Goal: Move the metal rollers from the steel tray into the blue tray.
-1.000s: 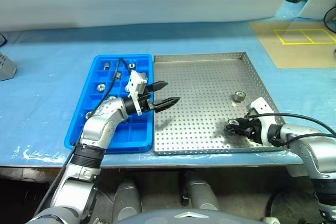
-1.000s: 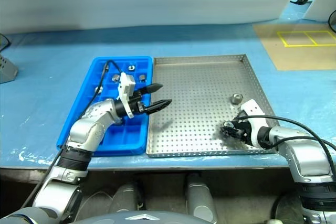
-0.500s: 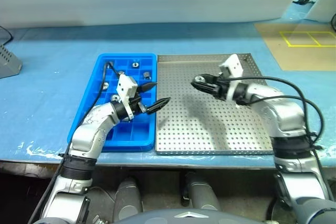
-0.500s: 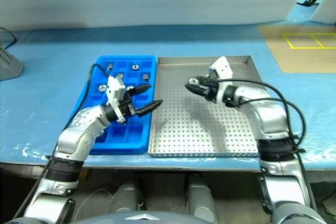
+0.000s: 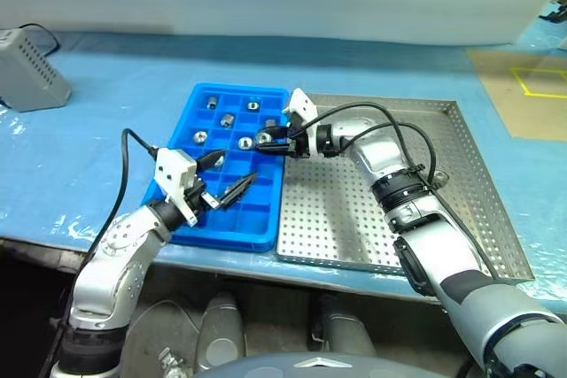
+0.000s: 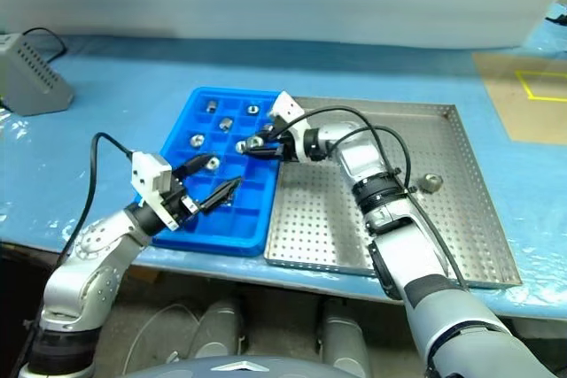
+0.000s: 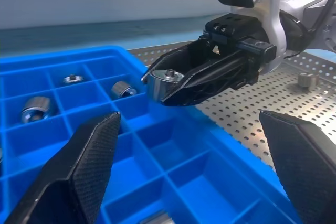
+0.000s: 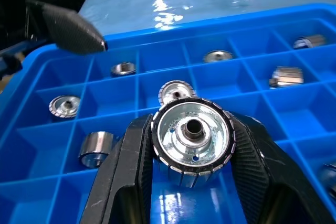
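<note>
The blue tray (image 5: 202, 219) lies left of the steel tray (image 5: 478, 174), edge to edge. My right gripper (image 5: 260, 140) is shut on a metal roller (image 8: 191, 132), which it holds just above the compartments along the blue tray's right side. Several rollers (image 5: 227, 119) lie in the tray's far compartments. One roller (image 6: 431, 182) lies on the steel tray near its right rim. My left gripper (image 5: 237, 166) hovers open and empty over the near part of the blue tray, pointing at the right gripper; its fingers (image 7: 84, 171) stand wide apart.
A grey box (image 5: 31, 55) with a cable sits at the back left of the blue-covered table. A brown board with yellow tape lines (image 5: 523, 86) lies at the far right. The steel tray's near rim is close to the table's front edge.
My right gripper has lifted a roller from the near right of the steel tray and carried it left over the blue tray. The left gripper has drawn back toward me. The camera has turned.
</note>
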Tool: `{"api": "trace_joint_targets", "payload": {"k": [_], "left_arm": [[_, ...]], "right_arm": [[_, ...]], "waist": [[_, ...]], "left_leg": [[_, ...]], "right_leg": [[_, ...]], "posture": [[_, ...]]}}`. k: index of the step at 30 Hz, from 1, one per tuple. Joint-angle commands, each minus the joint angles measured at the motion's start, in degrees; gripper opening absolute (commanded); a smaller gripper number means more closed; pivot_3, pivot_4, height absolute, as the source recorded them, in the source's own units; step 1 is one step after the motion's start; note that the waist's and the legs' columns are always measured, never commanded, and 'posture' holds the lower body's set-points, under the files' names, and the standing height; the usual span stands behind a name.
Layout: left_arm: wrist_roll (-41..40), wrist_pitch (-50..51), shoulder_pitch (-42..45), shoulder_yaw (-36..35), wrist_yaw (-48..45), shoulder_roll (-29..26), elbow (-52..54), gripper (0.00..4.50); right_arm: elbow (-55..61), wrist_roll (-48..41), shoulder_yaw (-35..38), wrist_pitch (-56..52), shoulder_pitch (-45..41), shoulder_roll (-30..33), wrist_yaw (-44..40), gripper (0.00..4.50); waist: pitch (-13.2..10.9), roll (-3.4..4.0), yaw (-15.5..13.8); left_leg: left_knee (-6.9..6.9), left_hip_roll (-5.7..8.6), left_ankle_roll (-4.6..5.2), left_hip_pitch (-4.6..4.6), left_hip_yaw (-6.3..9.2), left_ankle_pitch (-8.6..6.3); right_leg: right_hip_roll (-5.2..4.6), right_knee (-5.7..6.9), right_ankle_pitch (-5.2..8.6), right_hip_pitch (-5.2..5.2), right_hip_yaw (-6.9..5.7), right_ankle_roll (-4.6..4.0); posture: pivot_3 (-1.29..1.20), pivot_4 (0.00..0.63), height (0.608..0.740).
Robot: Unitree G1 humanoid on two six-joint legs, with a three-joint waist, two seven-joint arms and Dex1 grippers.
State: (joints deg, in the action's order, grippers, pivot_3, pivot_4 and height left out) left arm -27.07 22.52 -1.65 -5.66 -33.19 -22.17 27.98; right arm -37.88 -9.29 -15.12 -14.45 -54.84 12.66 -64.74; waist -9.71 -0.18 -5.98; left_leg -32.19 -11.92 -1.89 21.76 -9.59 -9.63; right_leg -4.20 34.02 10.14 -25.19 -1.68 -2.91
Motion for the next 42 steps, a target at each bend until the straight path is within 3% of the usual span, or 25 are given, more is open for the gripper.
{"api": "trace_joint_targets", "payload": {"k": [1,8,18,25,34,42], "left_arm": [[-0.6,0.0,-1.7,-2.3,2.0,-0.7,4.3,4.50],[-1.3,-0.1,-4.2,-3.8,3.1,-1.5,6.0,4.50],[-2.5,0.3,-3.9,-3.9,2.4,-2.9,5.5,4.50],[-4.1,0.5,-1.4,-3.1,0.4,-3.6,3.8,4.50],[-4.3,0.3,9.5,2.8,-7.7,-4.2,-6.2,4.50],[-1.9,-2.7,20.1,9.4,-15.5,-0.9,-19.2,4.50]], "right_arm": [[-1.7,1.1,-0.8,3.5,-2.7,-0.7,-3.5,1.62],[-6.4,4.9,-2.2,8.1,-3.6,-0.7,-6.9,1.62],[-10.1,9.4,-1.6,11.8,-3.5,0.2,-4.9,1.62],[-9.5,8.5,0.6,11.8,-2.7,0.2,-2.4,3.95],[1.3,4.2,11.3,2.8,3.7,7.7,8.3,3.95],[16.8,2.7,21.4,-11.8,15.0,13.8,23.9,3.95]], "waist": [[0.0,0.00,-0.4],[0.0,0.00,-1.4],[0.0,-0.01,-1.5],[0.0,-0.01,-1.2],[0.0,0.00,-0.6],[0.0,-0.02,4.3]], "left_leg": [[0.00,0.00,0.00,0.00,0.00,0.00],[-0.04,0.01,-0.05,-0.04,0.04,0.03],[-0.08,0.01,-0.12,-0.08,0.04,0.07],[-0.11,0.02,-0.17,-0.14,0.05,0.09],[-0.25,0.11,-0.18,-0.15,-0.04,0.11],[-0.28,0.13,-0.17,-0.19,-0.13,0.11]], "right_leg": [[-0.01,0.01,0.00,0.00,0.01,0.00],[0.00,0.23,0.01,-0.05,0.02,0.01],[0.00,0.52,0.06,-0.15,0.06,0.07],[0.00,0.66,0.21,-0.15,0.09,0.32],[0.01,0.67,0.05,-0.12,0.19,0.06],[0.12,0.67,0.05,-0.13,0.27,0.06]], "posture": [[0.29,0.150,0.740],[0.31,0.150,0.740],[0.27,0.150,0.740],[0.22,0.150,0.740],[-0.07,0.150,0.740],[-0.27,0.150,0.740]]}}
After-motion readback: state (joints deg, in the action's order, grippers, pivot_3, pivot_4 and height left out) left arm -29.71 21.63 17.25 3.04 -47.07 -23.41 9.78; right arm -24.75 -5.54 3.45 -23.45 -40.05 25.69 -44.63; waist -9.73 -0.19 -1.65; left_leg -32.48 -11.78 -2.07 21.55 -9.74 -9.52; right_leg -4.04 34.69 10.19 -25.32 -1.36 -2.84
